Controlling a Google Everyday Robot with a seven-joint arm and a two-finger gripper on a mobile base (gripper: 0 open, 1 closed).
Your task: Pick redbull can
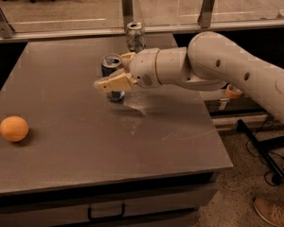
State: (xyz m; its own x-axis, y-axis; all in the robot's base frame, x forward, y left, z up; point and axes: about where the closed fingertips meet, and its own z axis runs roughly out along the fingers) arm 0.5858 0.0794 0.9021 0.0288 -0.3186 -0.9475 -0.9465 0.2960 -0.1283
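The tabletop [61, 169] is a wide grey slab. Its near edge runs along the bottom and its right edge falls away to the floor under the arm [236, 70]. Its far edge meets a rail with glass panels [170, 4].

The redbull can [110, 66] stands upright in the middle of the far half, well away from every edge. The claw [112, 71] has reached in from the right at can height and is spread wide. The near finger [114, 82] crosses in front of the can's body and the far finger [128, 56] lies behind its top, so the can sits between them. Whether either finger touches the can cannot be told.

Counted, there are two cans, one orange and one arm. The second can [135, 36] is silver and stands upright close to the far edge, just behind the claw's wrist and apart from the redbull can. The orange [14, 128] lies alone near the left edge, well apart from both cans.

Open room is generous — the whole near half of the tabletop between the orange and the right edge is bare, and so is the far-left corner. The tightest spot is the gap between the two cans, where the wrist lies.

Below the near edge is a drawer with a dark handle [106, 214]. On the floor to the right are cables [262, 150] and the toe of a shoe [274, 212].
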